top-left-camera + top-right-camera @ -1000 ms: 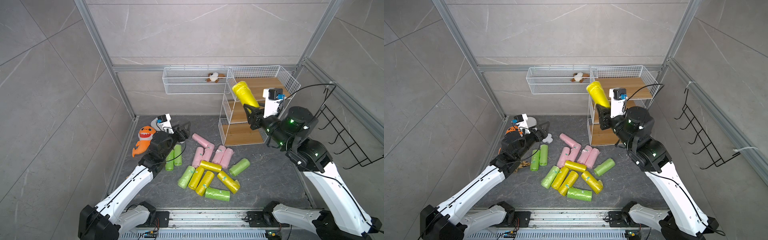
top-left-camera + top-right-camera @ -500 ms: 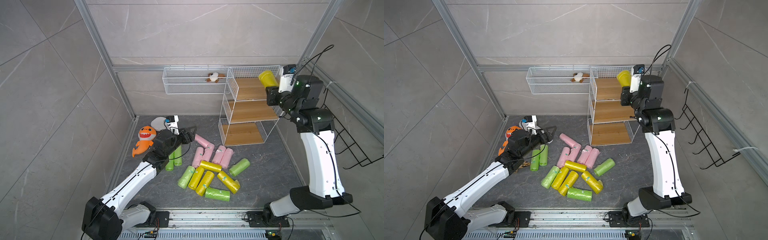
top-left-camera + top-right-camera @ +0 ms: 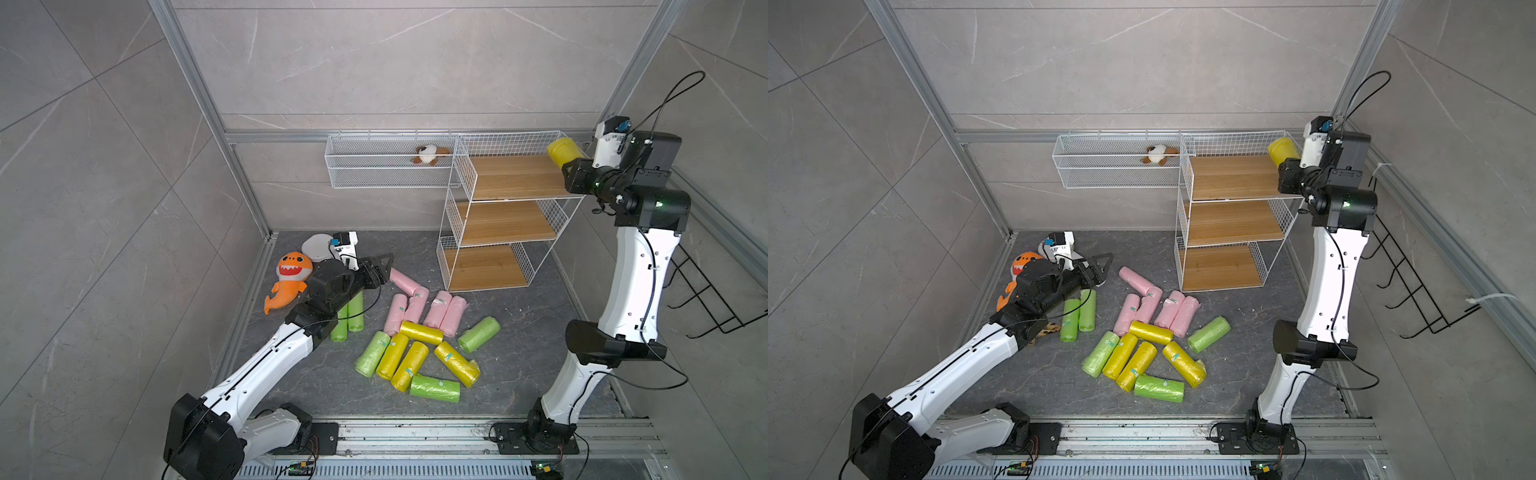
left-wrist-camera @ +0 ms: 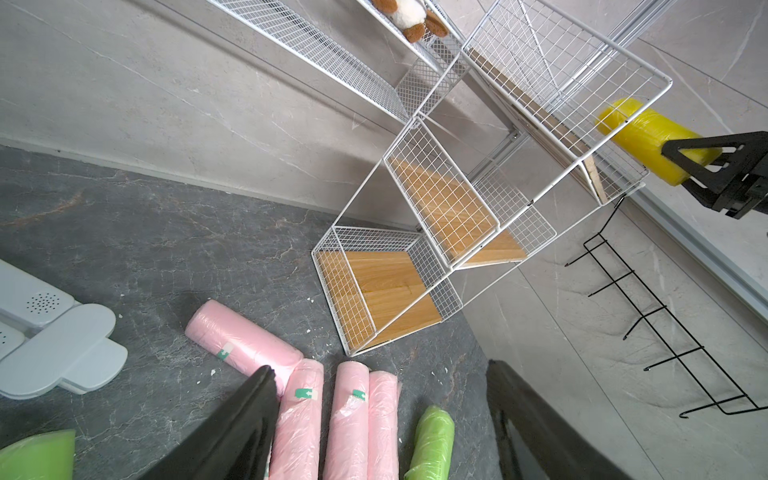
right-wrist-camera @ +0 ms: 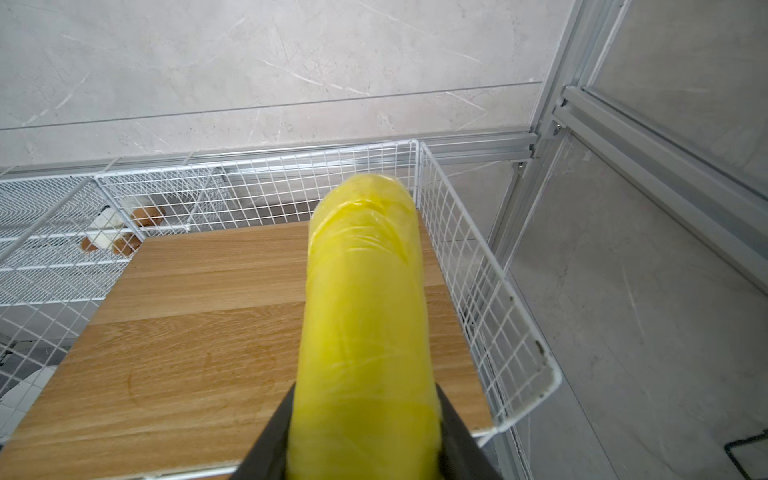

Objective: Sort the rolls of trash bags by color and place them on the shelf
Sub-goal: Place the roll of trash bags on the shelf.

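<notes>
So the right end effector (image 5: 361, 440) is clamped on a yellow roll (image 5: 361, 311), its length pointing to 12 o'clock over the shelf (image 5: 187, 311) top board. The left end effector (image 4: 380, 370) hangs spread near the pink rolls (image 4: 345, 419).

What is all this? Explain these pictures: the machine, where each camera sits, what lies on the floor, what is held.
Two robot arms stand on a rail, a left arm and a right arm, each ending in a two-finger gripper. Two pictures look down from overhead; two come from cameras on the wrists. On the floor lie pink rolls, green rolls and yellow rolls of trash bags, plus a shark toy. The right gripper is shut on a yellow roll above the shelf, over its top board. The left gripper is open, empty, near the pink rolls.
</notes>
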Tool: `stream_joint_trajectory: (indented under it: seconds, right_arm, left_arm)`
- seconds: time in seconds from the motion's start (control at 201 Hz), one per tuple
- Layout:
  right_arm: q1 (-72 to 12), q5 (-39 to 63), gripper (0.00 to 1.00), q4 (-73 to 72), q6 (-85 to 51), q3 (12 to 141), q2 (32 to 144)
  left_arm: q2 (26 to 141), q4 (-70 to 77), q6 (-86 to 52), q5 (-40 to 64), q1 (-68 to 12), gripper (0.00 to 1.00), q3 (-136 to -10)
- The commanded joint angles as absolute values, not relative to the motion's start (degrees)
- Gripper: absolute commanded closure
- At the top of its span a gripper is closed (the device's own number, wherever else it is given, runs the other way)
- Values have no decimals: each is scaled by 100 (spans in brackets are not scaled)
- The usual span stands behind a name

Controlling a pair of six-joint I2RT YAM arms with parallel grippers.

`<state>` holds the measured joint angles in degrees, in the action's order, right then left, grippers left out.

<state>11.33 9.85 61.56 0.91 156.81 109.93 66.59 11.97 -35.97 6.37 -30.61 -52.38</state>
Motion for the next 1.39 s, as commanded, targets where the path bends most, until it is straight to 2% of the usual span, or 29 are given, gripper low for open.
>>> stream_joint_trajectory:
  seconds: [0.0, 0.388, 0.896, 1.105, 1.388]
  right_arm:
    - [1388, 1581, 69, 6199, -117, 15772, 11121]
    - [1637, 2071, 68, 6144, -366, 16049, 11685]
    - [1534, 1732, 40, 6273, -427, 16303, 11834]
    - [1538, 1447, 33, 6275, -334, 16203, 11518]
    - [1537, 1143, 29, 6258, -228, 15742, 10904]
  left_arm:
    - [6653, 1361, -3463, 701, -3074, 18, -5370]
    - [6902, 1420, -3542, 791, -3076, 18, -5406]
    - [6963, 1446, -3594, 861, -3076, 18, -5405]
    - [6935, 1459, -3589, 887, -3076, 18, -5388]
    - [6865, 1444, -3550, 879, -3076, 18, -5287]
